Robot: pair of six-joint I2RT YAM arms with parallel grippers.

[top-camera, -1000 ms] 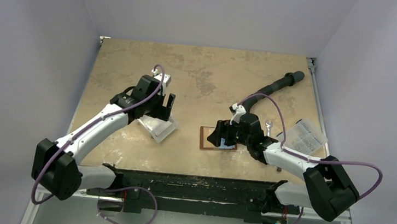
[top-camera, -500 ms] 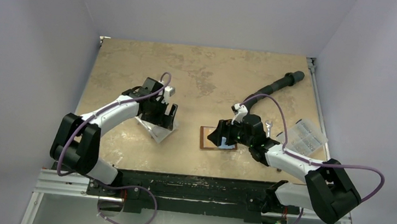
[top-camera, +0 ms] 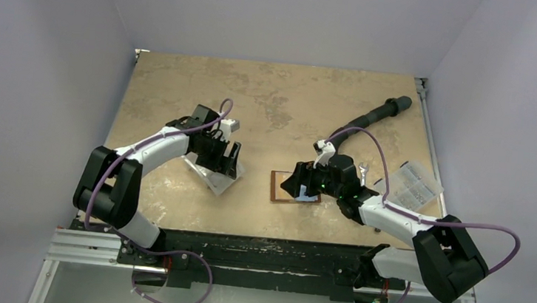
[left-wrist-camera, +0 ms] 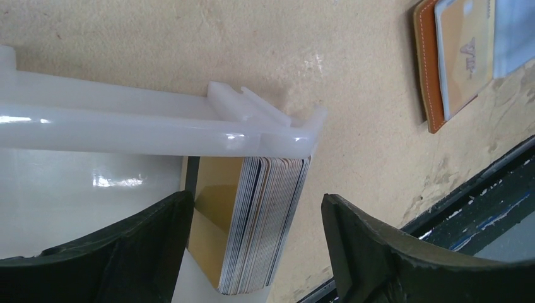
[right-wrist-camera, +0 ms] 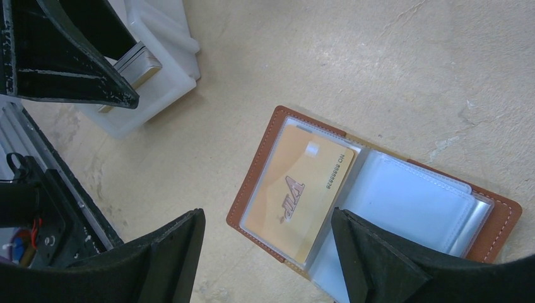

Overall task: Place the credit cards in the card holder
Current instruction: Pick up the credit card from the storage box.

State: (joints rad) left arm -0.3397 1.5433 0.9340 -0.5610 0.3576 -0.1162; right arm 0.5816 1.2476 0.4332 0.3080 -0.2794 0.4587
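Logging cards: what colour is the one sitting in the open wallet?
The card is golden tan; clearest in right wrist view.

A strip of bare beige counter [top-camera: 261,121] is being left free between the clear-and-white plastic box [top-camera: 214,178] and the open brown leather card holder [top-camera: 275,189]. The stack of thin plastic credit cards [left-wrist-camera: 265,221] is being walled in on one side by that box.

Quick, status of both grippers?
Left gripper: open, jaws either side of the credit cards, gripping nothing.
Right gripper: open above the card holder, empty.
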